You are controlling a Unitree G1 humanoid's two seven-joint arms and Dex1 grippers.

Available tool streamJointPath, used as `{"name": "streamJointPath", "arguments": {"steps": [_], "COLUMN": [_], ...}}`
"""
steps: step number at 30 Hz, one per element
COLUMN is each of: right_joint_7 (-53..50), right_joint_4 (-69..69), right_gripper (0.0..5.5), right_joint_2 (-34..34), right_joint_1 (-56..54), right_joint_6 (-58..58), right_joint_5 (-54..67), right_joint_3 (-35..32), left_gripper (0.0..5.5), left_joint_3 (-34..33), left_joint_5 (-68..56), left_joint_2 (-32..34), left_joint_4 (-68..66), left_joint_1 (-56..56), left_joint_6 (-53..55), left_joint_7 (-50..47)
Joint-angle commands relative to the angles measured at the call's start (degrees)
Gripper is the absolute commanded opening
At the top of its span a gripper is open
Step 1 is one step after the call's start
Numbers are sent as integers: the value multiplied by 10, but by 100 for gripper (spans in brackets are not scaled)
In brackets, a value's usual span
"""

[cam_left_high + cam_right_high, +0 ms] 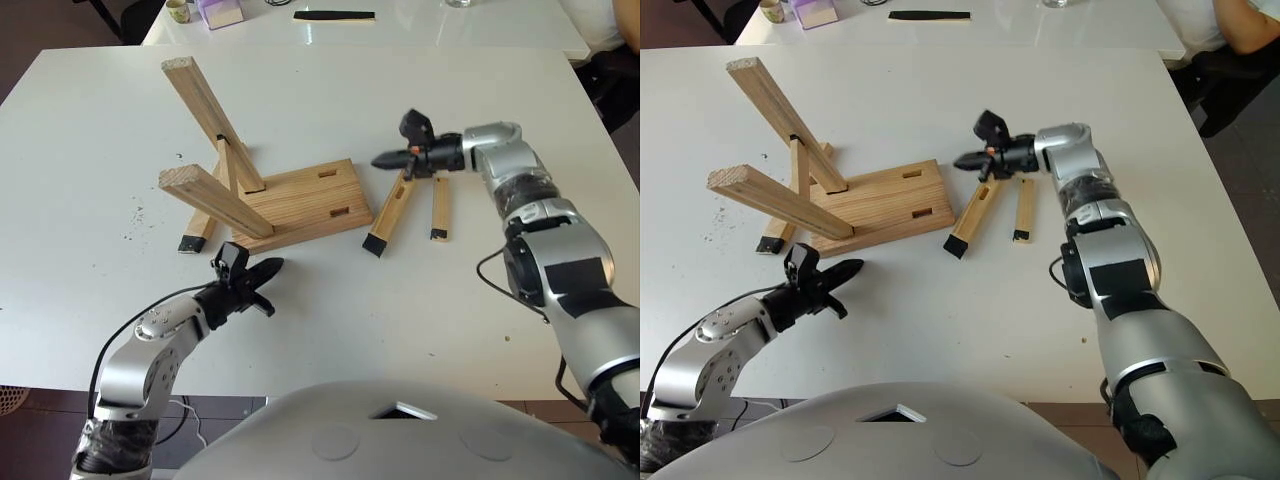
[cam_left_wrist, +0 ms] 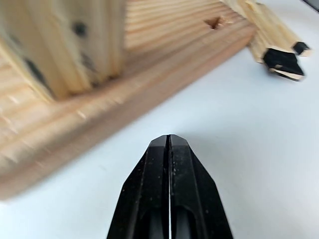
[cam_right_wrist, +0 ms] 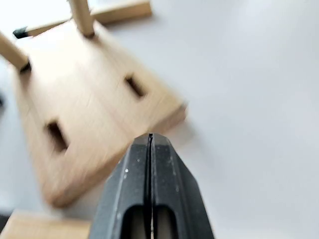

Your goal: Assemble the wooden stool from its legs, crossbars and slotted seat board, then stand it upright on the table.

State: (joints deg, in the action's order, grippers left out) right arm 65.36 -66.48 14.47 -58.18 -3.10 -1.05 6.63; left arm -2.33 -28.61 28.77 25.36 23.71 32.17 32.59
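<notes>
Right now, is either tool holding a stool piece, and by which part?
Nothing is held. Both are shut and empty: the left tool beside the seat board, the right tool by the loose legs.

You're looking at a pale wooden seat board [image 1: 300,205] with straight grain on a plain white table [image 1: 100,110]. One loose leg [image 1: 390,212] and the other leg [image 1: 440,207] are the same light wood, each tipped black. Your left gripper [image 2: 169,142] and right gripper [image 3: 151,138] are black. Fine dark specks [image 1: 135,215] dot the table.
</notes>
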Motion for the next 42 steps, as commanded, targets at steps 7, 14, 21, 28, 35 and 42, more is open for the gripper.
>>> {"name": "streamJointPath", "arguments": {"steps": [7,14,21,28,35,42], "right_joint_7": [-85,-26,105,151,-45,-125], "right_joint_4": [-78,-75,-10,69,3,-60], "right_gripper": [1,1,1,1,1,1], "right_joint_2": [-45,-23,8,41,28,3], "right_joint_1": [25,57,102,126,47,53], "right_joint_6": [4,9,34,2,-7,15], "right_joint_5": [-58,-108,-106,-56,-8,-37], "right_joint_3": [31,91,139,112,13,15], "left_gripper": [0,0,0,0,0,0], "left_joint_3": [19,23,23,23,9,66], "left_joint_5": [28,43,64,85,57,58], "left_joint_2": [1,-16,-29,-40,-31,-26], "left_joint_4": [-54,-78,-142,-211,-133,-82], "left_joint_1": [-79,-111,-167,-224,-175,-149], "left_joint_6": [25,25,1,-26,2,33], "left_joint_7": [-11,-30,-37,-33,-19,11]}}
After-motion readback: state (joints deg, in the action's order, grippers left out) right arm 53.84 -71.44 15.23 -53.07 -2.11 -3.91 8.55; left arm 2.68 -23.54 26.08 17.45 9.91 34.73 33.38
